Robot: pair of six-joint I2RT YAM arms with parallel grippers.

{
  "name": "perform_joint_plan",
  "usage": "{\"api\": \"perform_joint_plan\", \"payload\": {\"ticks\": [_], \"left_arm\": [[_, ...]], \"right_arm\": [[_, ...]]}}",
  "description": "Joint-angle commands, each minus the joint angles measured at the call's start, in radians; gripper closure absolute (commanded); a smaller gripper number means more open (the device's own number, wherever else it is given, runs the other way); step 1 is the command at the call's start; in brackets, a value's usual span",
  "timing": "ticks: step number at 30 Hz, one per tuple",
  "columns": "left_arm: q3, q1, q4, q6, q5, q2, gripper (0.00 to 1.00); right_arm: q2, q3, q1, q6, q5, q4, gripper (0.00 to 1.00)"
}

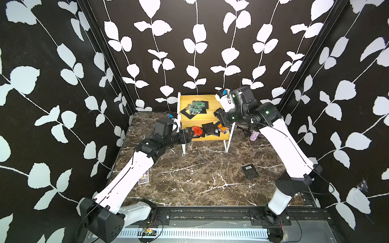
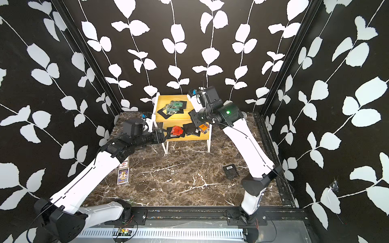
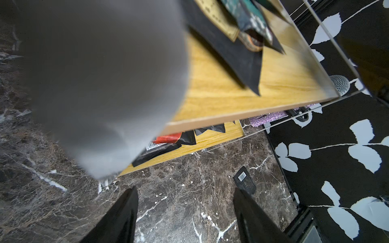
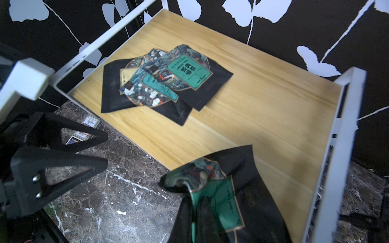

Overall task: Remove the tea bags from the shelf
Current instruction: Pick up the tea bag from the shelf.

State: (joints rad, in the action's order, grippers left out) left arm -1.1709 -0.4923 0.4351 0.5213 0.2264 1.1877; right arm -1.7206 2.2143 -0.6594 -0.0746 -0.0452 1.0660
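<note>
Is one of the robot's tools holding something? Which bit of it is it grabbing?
The right tool pinches a green-label tea bag across its creased green label. The left tool is open and holds nothing.

Black tea bags (image 1: 195,106) piled across both yellow shelf (image 1: 186,100) tiers.

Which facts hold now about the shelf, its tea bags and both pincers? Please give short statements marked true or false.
1. The right pincer is shut on a crumpled black tea bag with a green label. True.
2. The left pincer grips the red-labelled tea bag. False: it is open and empty; that bag lies on the lower board.
3. The upper board of the yellow wooden two-tier shelf is bare. False: a pile of green-labelled tea bags lies there.
4. A black sachet with a white barcode lies on the dark marble tabletop. True.
</note>
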Motion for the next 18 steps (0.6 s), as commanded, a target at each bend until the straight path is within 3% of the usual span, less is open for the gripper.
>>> {"api": "perform_joint_plan", "payload": {"ticks": [1, 18], "left_arm": [[-0.008, -0.010, 0.025, -0.021, 0.033, 0.008, 0.33], [0.092, -0.064, 0.004, -0.065, 0.024, -0.008, 0.33]], "right_arm": [[0.057, -0.082, -0.011, 0.000, -0.002, -0.069, 1.00], [0.520, -0.774, -0.031, -0.089, 0.015, -0.326, 1.00]]}}
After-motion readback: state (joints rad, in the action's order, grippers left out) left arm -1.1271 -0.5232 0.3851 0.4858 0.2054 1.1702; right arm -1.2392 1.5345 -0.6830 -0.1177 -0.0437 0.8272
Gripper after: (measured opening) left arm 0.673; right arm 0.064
